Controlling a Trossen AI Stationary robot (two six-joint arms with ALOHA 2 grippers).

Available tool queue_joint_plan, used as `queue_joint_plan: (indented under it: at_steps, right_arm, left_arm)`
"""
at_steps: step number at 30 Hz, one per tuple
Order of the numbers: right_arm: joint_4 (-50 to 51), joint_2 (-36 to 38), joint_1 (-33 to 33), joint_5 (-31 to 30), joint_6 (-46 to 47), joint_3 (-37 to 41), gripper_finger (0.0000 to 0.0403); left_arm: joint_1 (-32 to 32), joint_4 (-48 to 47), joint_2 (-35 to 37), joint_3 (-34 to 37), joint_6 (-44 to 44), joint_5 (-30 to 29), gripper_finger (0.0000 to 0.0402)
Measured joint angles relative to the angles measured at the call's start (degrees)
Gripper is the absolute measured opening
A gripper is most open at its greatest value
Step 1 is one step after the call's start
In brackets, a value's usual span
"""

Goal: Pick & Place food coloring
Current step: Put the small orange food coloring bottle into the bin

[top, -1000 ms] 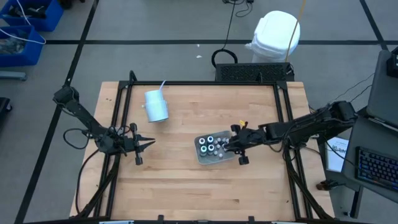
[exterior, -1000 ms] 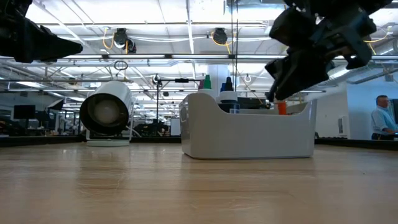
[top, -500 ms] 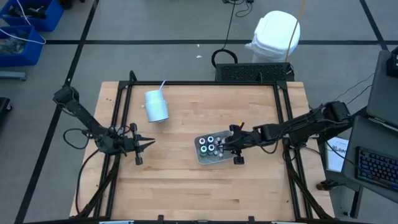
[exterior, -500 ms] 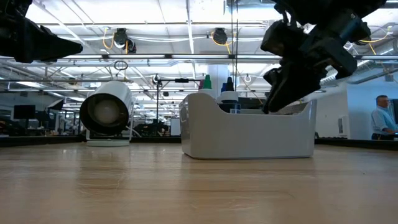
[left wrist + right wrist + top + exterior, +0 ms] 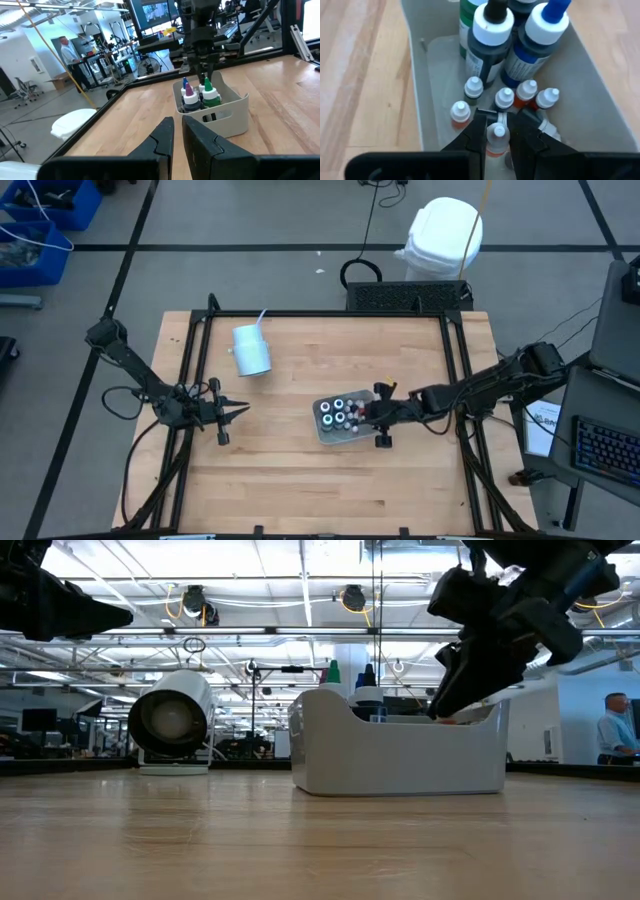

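Note:
The food coloring stands in a pale open tray (image 5: 325, 432) at mid-table. It is a group of larger bottles (image 5: 492, 35) with white caps and, beside them, several tiny white-capped bottles (image 5: 504, 97) with red or orange bodies. My right gripper (image 5: 498, 125) reaches over the tray's right end (image 5: 490, 755). It is shut on one tiny orange bottle (image 5: 496, 134). My left gripper (image 5: 238, 411) hovers shut and level by the table's left edge, holding nothing, and faces the tray (image 5: 225, 117). My right gripper pinches the tiny bottle between its two fingers, just under the white cap (image 5: 495, 146). The fingers slant down from the table's right side. The bottle is upright inside the tray's walls. The fingers hide its base, so whether it stands on the tray floor I cannot tell.
A white lamp stands at the table's far left. Black rails (image 5: 195, 360) run along the table's left, far and right edges. A white bin (image 5: 445, 230) stands on the floor beyond the far edge.
My right gripper has rolled and dipped a little at the tray's right end, still shut on the tiny orange bottle. The bottle has sunk from above the tray's rim to just behind it.

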State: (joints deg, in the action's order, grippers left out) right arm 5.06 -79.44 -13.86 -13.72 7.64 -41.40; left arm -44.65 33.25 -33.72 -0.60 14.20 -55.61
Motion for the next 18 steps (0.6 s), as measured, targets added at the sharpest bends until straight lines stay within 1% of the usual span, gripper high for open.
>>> queue_joint_plan:
  at_steps: [3, 5, 7, 12, 18]
  right_arm:
    - [-0.68, 0.00, -0.20, -0.28, 1.70, 0.80, 0.0047]
    - [-0.55, 0.00, -0.16, -2.44, 3.04, 1.74, 0.0047]
    - [-0.88, 0.04, -0.14, -3.24, 3.71, 2.61, 0.0047]
    - [-4.66, 0.09, -0.14, -2.99, 4.08, 4.39, 0.0047]
    - [-4.92, 0.07, -0.12, -2.84, 3.72, 4.40, 0.0047]
  left_arm:
    - [0.00, 0.00, -0.01, 0.00, -0.13, 0.00, 0.0047]
    - [0.01, 0.00, 0.00, 0.00, -0.13, 0.00, 0.0047]
    - [-0.01, 0.00, -0.02, -0.01, -0.12, 0.00, 0.0047]
    - [0.00, 0.00, 0.00, 0.00, -0.11, 0.00, 0.0047]
    - [0.00, 0.00, -0.01, 0.00, -0.09, 0.00, 0.0047]
